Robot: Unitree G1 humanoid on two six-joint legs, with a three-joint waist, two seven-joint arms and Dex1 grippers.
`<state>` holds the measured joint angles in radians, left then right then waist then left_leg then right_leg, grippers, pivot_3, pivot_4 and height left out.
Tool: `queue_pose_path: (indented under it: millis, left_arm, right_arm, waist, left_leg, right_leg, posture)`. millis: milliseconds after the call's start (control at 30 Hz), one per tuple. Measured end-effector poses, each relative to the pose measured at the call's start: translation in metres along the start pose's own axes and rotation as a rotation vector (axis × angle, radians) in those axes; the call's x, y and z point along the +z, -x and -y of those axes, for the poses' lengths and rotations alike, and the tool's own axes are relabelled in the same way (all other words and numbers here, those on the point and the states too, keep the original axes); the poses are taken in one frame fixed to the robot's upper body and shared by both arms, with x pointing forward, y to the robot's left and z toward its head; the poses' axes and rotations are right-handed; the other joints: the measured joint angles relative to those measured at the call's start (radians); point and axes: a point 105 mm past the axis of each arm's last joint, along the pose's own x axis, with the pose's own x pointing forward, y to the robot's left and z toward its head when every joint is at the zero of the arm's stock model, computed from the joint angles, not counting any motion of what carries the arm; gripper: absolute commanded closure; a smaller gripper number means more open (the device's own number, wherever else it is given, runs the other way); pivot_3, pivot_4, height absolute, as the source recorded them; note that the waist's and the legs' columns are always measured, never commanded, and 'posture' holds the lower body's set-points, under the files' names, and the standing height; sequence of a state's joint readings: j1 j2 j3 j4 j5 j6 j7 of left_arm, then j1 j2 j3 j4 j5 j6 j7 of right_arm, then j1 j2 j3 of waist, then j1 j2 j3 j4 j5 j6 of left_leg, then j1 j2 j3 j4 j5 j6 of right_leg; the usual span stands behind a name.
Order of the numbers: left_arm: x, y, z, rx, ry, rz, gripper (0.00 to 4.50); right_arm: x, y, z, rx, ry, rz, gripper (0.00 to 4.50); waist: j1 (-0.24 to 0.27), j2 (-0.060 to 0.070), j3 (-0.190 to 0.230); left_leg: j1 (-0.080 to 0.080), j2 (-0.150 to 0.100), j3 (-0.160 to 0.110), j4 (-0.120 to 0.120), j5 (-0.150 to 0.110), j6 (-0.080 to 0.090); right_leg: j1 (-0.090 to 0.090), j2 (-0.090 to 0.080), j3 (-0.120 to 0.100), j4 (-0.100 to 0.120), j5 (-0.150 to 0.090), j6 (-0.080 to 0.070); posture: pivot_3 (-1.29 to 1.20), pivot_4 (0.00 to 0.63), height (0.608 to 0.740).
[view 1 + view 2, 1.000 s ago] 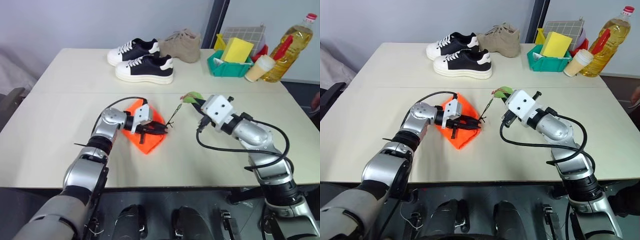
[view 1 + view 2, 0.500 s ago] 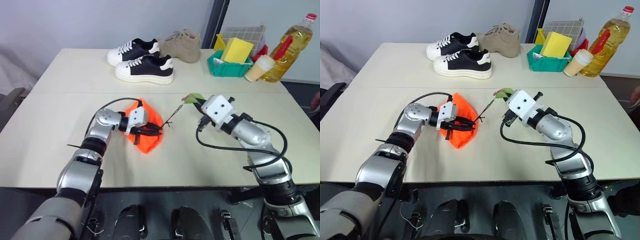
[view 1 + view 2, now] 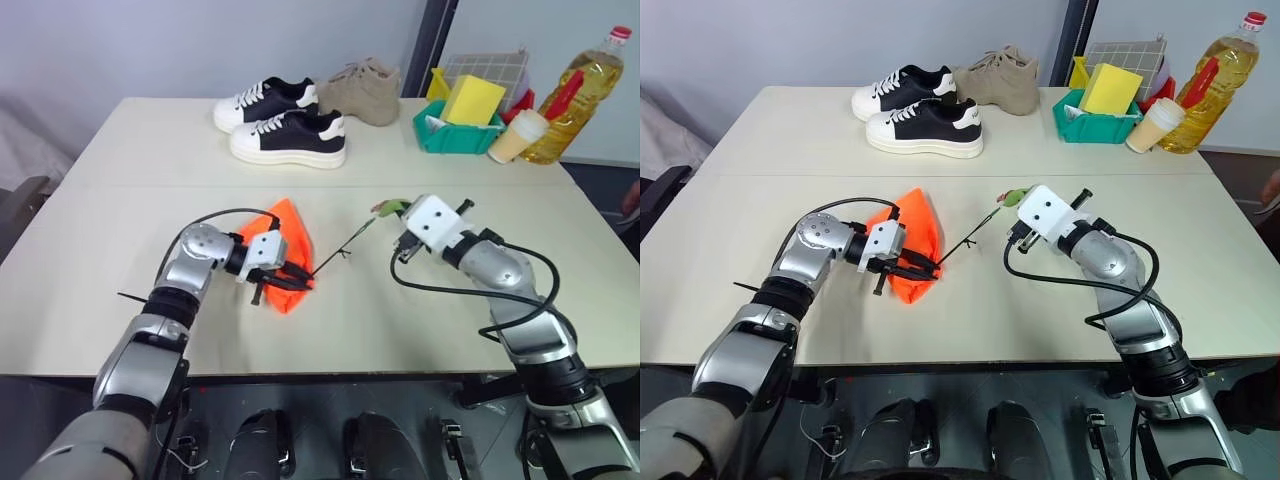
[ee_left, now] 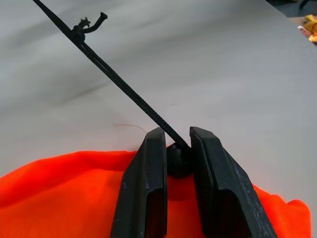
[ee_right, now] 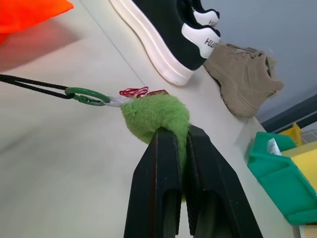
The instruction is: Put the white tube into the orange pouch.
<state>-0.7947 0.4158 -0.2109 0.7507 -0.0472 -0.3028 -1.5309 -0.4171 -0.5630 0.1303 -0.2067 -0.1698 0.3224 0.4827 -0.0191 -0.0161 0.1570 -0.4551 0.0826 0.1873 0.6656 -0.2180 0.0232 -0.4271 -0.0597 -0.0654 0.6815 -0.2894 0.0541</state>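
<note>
The left tool [image 4: 172,158] was found closed on the small black cord stopper [image 4: 177,159] at the mouth of the orange pouch [image 3: 282,255], with the stopper pinched between both black fingers [image 4: 148,183]. The pouch was bunched directly behind and beneath that tool, resting on the counter [image 3: 120,240], its upper corner raised above the tool.

From the stopper a black drawstring cord [image 4: 124,89] was seen running taut and away from the left tool, across the gap towards the right tool. A small knot [image 4: 86,27] was noted on the cord beyond the fingertips.

The right tool [image 5: 181,144] was found closed on a green fuzzy tag [image 5: 156,116], gripped between its fingers. Just ahead of the tag a green ring [image 5: 86,95] joined it to the cord, with a small red loop [image 5: 132,91] beside it. The two tools were well apart, the cord stretched between them above the counter.

The white tube could not be made out; whether it lay inside the pouch could not be told.

Beyond the right tool, a pair of black-and-white sneakers [image 3: 285,135], a tan shoe [image 3: 362,90], a green bin [image 3: 455,130], a cream cup [image 3: 520,135] and a yellow oil bottle [image 3: 580,95] were observed at the far edge of the counter.
</note>
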Motion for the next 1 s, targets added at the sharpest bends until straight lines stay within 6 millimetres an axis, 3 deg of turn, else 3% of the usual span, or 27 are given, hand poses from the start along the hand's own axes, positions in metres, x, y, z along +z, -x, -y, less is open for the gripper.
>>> queue_pose_path:
  millis: [100, 233, 267, 400, 533, 700, 800, 1000]
  left_arm:
    - [-0.002, 0.004, 0.004, -0.018, 0.053, -0.003, 2.02]
    - [-0.001, 0.007, 0.009, -0.015, 0.106, 0.016, 0.05]
    - [0.0, 0.01, 0.01, 0.003, 0.131, 0.024, 0.04]
    - [0.008, 0.037, 0.008, 0.112, 0.212, 0.061, 0.04]
    - [0.012, 0.059, 0.007, 0.23, 0.279, 0.09, 0.04]
    - [0.013, 0.104, -0.014, 0.655, 0.337, 0.218, 0.04]
    - [-0.001, 0.12, -0.012, 0.845, 0.382, 0.228, 0.04]
    - [-0.05, 0.116, 0.019, 1.111, 0.559, 0.2, 0.04]
  right_arm:
    - [-0.002, 0.001, -0.006, 0.055, -0.034, -0.012, 3.46]
    - [-0.003, 0.007, -0.022, 0.146, -0.086, -0.012, 1.39]
    - [-0.003, 0.011, -0.029, 0.179, -0.106, -0.009, 0.96]
    - [-0.007, 0.025, -0.042, 0.244, -0.157, -0.011, 0.96]
    - [-0.012, 0.035, -0.037, 0.238, -0.209, -0.01, 0.96]
    - [-0.021, 0.049, -0.032, 0.195, -0.359, 0.027, 0.96]
    - [-0.029, 0.051, -0.029, 0.154, -0.423, 0.033, 0.96]
    - [-0.051, 0.05, -0.042, 0.079, -0.574, 0.013, 0.96]
  waist:
    - [0.0, 0.0, 0.0]
    - [0.0, 0.0, 0.0]
    - [0.0, 0.0, 0.0]
    - [-0.001, 0.0, 0.0]
    - [0.001, 0.0, 0.0]
    - [0.004, 0.0, 0.0]
    - [0.003, 0.0, 0.0]
    - [0.004, 0.0, 0.0]
  left_leg:
    - [0.0, 0.0, 0.0, 0.0, 0.0, 0.0]
    - [0.0, 0.0, 0.0, 0.0, 0.0, 0.0]
    - [0.0, 0.0, 0.0, 0.0, 0.0, 0.0]
    - [0.0, 0.0, -0.001, 0.0, 0.0, 0.0]
    - [0.001, 0.0, -0.001, 0.0, 0.0, 0.0]
    - [0.002, 0.0, -0.002, 0.001, 0.0, 0.0]
    - [0.007, 0.0, -0.001, 0.0, 0.0, 0.0]
    - [0.011, 0.0, -0.001, -0.001, -0.002, 0.003]
  right_leg:
    - [0.0, 0.0, 0.0, 0.0, 0.0, 0.0]
    - [0.0, 0.0, 0.0, 0.0, 0.0, 0.0]
    - [0.0, 0.0, 0.0, 0.001, 0.0, 0.0]
    - [0.0, -0.001, 0.0, 0.001, 0.0, 0.0]
    - [0.001, -0.001, 0.0, 0.001, 0.0, 0.0]
    - [0.002, -0.002, 0.001, 0.001, 0.0, 0.0]
    - [0.006, -0.002, 0.001, 0.001, 0.0, 0.001]
    - [0.009, -0.003, 0.002, 0.001, -0.001, 0.0]
  posture:
    - [0.0, 0.15, 0.74]
    - [0.0, 0.15, 0.74]
    - [0.0, 0.15, 0.74]
    - [0.0, 0.15, 0.74]
    - [0.0, 0.15, 0.74]
    - [0.0, 0.15, 0.74]
    - [0.0, 0.15, 0.74]
    - [0.0, 0.15, 0.74]
